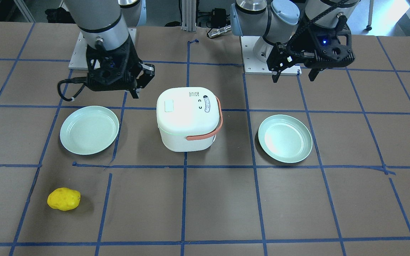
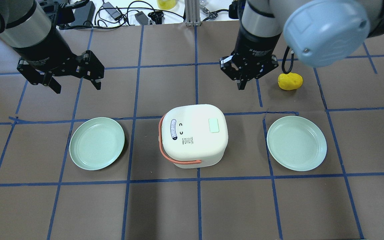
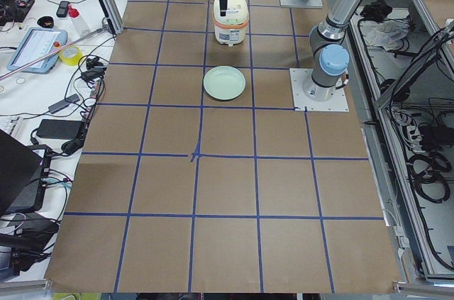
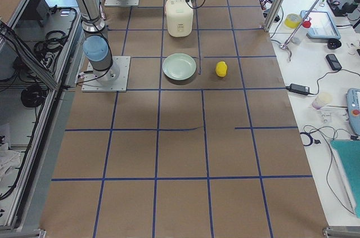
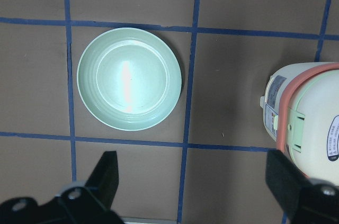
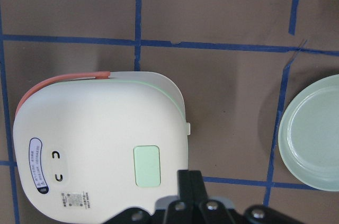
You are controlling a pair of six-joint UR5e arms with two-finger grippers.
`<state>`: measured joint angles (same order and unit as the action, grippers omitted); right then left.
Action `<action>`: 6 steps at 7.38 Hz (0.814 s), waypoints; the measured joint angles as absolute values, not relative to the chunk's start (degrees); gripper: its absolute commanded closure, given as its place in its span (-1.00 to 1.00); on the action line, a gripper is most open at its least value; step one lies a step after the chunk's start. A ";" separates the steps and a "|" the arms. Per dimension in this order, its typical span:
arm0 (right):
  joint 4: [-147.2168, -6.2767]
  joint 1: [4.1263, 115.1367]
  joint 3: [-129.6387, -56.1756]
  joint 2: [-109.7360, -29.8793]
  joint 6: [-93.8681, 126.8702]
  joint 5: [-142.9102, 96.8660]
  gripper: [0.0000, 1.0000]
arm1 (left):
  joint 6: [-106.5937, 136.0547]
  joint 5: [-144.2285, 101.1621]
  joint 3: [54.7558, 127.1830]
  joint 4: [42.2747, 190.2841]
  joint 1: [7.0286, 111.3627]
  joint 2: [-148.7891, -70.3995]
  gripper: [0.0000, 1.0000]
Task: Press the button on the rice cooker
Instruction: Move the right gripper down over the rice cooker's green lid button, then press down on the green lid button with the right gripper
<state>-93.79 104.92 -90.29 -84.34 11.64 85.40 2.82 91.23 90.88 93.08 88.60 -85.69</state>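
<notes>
The white rice cooker (image 2: 193, 135) with an orange handle stands upright at the table's middle, lid shut. A pale green button (image 2: 214, 125) sits on its lid and also shows in the front view (image 1: 169, 105). My right gripper (image 2: 241, 85) is shut and empty, hovering well above the cooker. In the right wrist view its fingertips (image 6: 189, 180) sit just off the button (image 6: 146, 166). My left gripper (image 2: 77, 85) is open and empty, raised over the table to the cooker's left; in the left wrist view the cooker (image 5: 307, 123) lies at the right edge.
Two pale green plates flank the cooker, one on the robot's left (image 2: 97, 143) and one on its right (image 2: 296, 143). A yellow lumpy object (image 2: 290, 81) lies on the far right of the table. Cables and devices lie beyond the far edge.
</notes>
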 measured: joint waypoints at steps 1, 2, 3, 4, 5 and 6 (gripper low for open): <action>-94.81 105.85 -91.50 -84.01 12.97 85.39 0.99 | 2.82 91.23 90.88 93.08 88.59 -85.69 -1.00; -95.38 106.95 -92.31 -83.74 13.69 85.41 0.99 | 2.83 91.23 90.88 93.08 88.59 -85.69 -1.00; -96.29 108.15 -93.29 -83.43 14.15 85.66 0.99 | 2.85 91.23 90.88 93.08 88.59 -85.69 -1.00; -97.58 108.95 -94.48 -83.14 14.50 85.89 0.99 | 2.83 91.23 90.88 93.08 88.59 -85.69 -1.00; -98.74 109.34 -95.72 -82.98 14.59 85.99 0.99 | 2.82 91.23 90.88 93.08 88.59 -85.69 -1.00; -99.87 109.59 -97.00 -82.93 14.54 86.27 0.98 | 2.81 91.23 90.88 93.08 88.59 -85.69 -1.00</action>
